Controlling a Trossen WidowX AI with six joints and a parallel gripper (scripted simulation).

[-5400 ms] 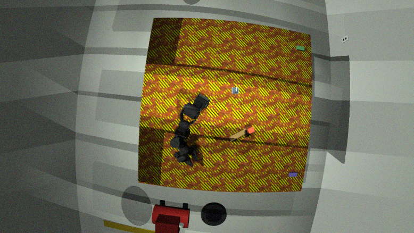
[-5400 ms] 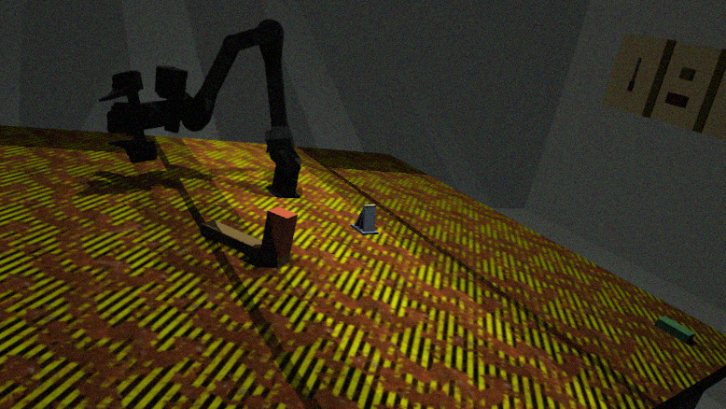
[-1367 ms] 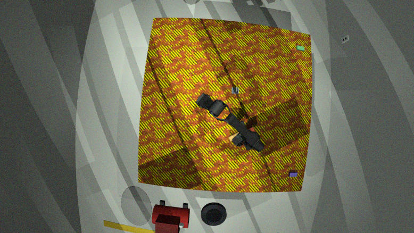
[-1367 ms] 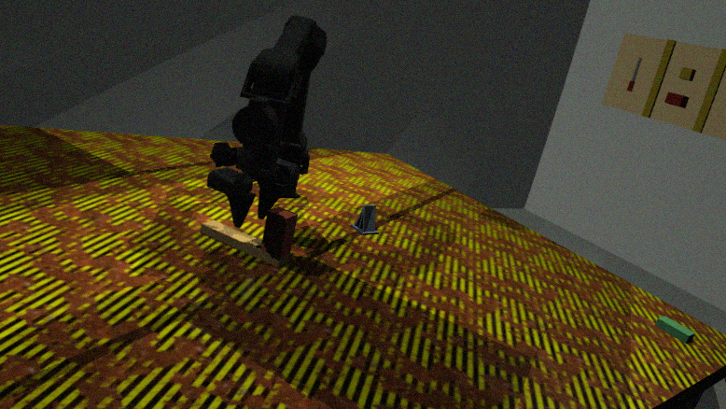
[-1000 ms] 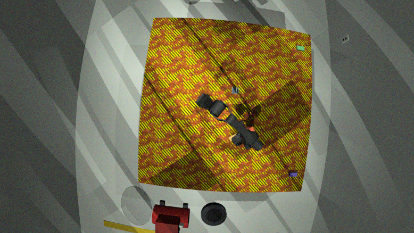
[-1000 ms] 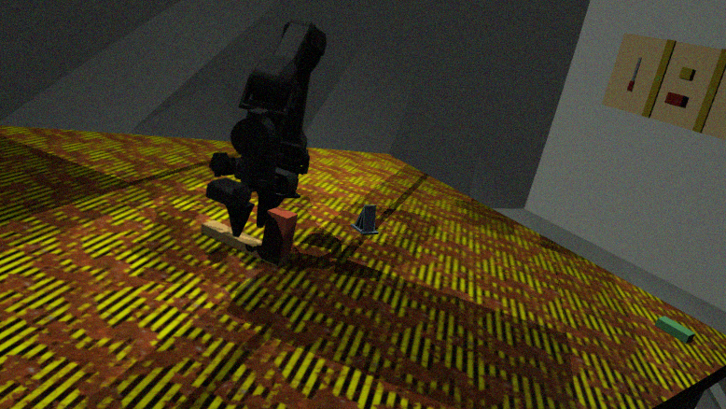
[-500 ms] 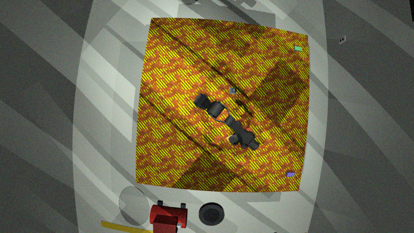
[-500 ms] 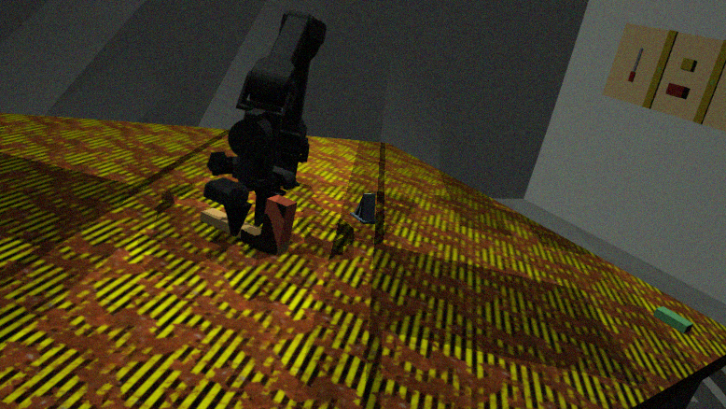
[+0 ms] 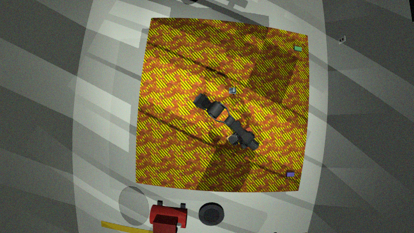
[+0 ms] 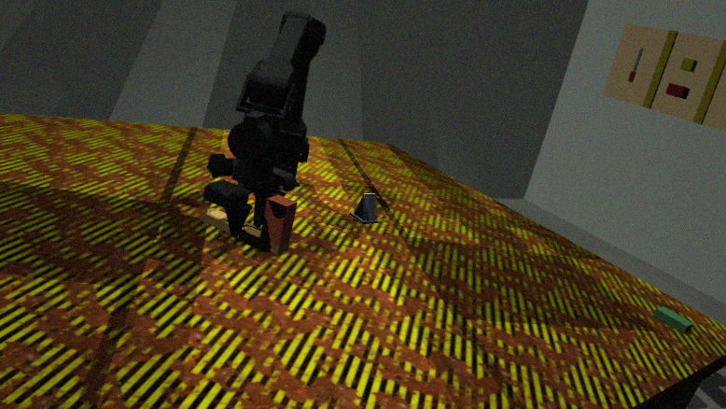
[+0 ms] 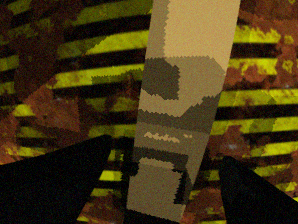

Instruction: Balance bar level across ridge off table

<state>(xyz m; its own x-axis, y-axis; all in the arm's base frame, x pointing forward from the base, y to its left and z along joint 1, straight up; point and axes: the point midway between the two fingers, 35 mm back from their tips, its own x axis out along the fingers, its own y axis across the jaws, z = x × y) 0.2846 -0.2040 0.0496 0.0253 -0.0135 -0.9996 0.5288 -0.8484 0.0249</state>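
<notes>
The tan bar [image 9: 228, 138] [image 10: 216, 218] [image 11: 200, 30] lies flat on the table, with a tall red block [image 10: 281, 220] [image 9: 248, 129] standing at one end of it. My gripper [image 10: 247, 227] [image 11: 166, 153] is open, low over the bar and pointing down. Its fingers stand on either side of the bar near the red block's end, with a gap on each side in the wrist view. The ridge [image 9: 232, 90] [image 10: 369, 206], a small blue-grey upright piece on a flat base, stands apart from the bar with nothing on it. The arm hides much of the bar in the top and exterior views.
A green block [image 9: 297, 48] [image 10: 672, 318] lies near one table corner and a blue-purple block [image 9: 290, 174] near another. The patterned table [image 9: 173, 161] [image 10: 406, 330] has stripes and moving-looking shadow bands. The arm [image 9: 215, 109] [image 10: 273, 86] reaches over the table to the bar.
</notes>
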